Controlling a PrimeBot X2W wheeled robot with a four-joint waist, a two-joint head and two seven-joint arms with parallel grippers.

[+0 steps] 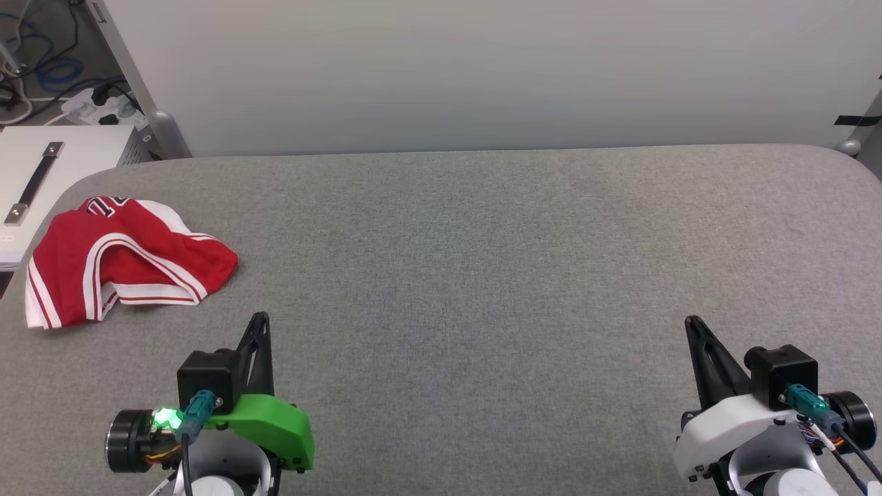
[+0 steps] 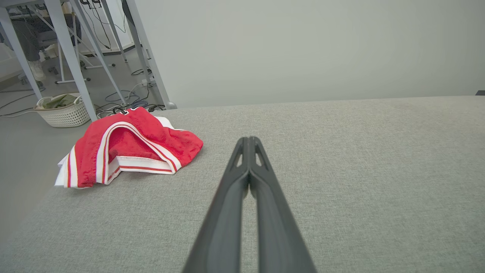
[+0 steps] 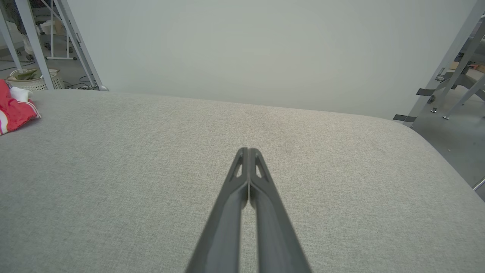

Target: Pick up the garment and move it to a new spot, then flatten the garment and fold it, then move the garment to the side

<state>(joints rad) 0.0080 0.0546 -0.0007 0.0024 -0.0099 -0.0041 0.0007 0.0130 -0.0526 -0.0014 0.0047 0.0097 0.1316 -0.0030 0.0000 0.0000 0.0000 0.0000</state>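
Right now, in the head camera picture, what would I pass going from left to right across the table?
red shirt → left gripper → right gripper

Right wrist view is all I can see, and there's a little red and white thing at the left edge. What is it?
Observer: It's a red jersey with white striped trim. It lies crumpled in a heap near the left edge of the gray table.
Operator: Is anything holding it?
Observer: No. The left gripper is shut and empty. It sits apart from the jersey, on the side nearer the robot.
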